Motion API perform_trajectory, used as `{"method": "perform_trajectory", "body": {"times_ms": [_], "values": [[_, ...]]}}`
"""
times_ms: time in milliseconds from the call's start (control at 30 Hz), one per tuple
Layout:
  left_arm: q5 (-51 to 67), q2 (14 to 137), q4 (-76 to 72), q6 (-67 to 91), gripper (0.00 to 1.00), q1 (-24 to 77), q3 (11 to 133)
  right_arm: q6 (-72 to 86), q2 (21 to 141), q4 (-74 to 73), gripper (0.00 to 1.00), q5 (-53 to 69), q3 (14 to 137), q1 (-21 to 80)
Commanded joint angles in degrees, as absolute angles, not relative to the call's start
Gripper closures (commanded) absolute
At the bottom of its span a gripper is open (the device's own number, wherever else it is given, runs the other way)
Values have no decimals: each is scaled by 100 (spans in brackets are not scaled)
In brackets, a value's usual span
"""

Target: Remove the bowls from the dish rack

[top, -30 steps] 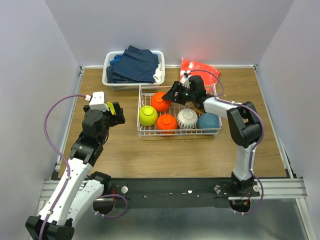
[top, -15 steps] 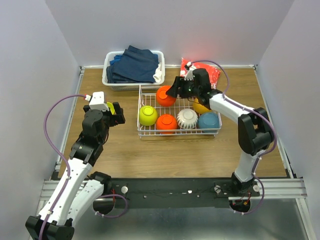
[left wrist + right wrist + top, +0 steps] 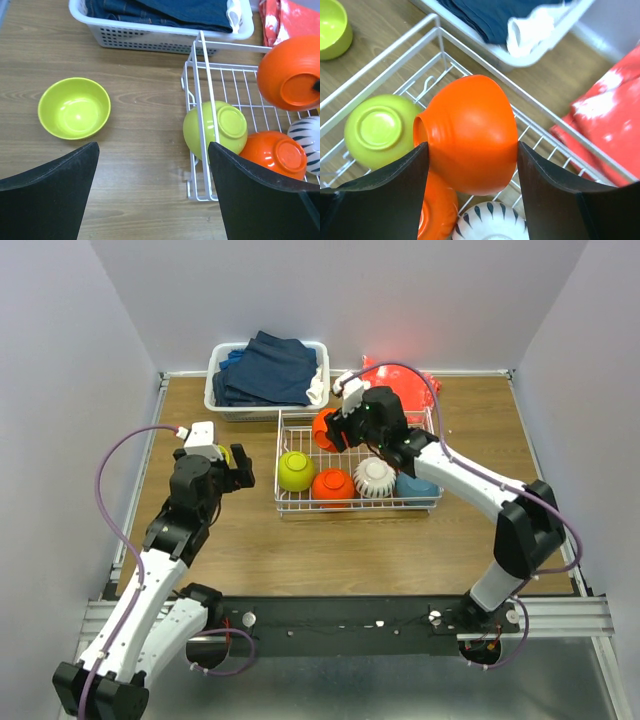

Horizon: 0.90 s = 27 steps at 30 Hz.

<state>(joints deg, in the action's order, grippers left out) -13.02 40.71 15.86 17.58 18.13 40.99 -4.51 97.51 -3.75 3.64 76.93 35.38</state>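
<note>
Red-orange bowl (image 3: 470,132) pinched in right pincer (image 3: 470,150) over dish rack (image 3: 350,453); left pincer (image 3: 152,150) spread

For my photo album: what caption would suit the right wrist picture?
Right gripper holds a red-orange bowl over the white wire dish rack.

Left fingers (image 3: 50,200) wide; right fingers (image 3: 380,200) mid-grip

— What is carried by the wooden table (image 3: 340,540)?
— A white tub (image 3: 245,412) of dark blue clothes is set at the far edge, with a red package (image 3: 405,380) to its right. A wire dish rack (image 3: 360,505) is placed just in front of them. A lime green bowl (image 3: 74,107) is stood mouth-up left of the rack.
</note>
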Motion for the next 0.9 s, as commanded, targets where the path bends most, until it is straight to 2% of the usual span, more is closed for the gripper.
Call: {"method": "perform_trajectory", "body": {"times_ms": [0,233,467,667,867], "values": [[-871,4350,1661,1898,1,1837,4333,-2002,9089,245,70,-1097,7331,4287],[-519,4658,2100,2056,1,1837,4850,-3778,8640,1651,70,-2958,6276,5518],[-45,4895,2706,2180,1,1837,5343,-5384,8885,3274,70,-4400,5485,6547],[202,5220,3260,2285,1,1837,5818,-6747,9263,4725,69,-5123,5045,7180],[325,5572,3550,2478,1,1837,6266,-8012,9641,6157,69,-5352,4773,7514]]}}
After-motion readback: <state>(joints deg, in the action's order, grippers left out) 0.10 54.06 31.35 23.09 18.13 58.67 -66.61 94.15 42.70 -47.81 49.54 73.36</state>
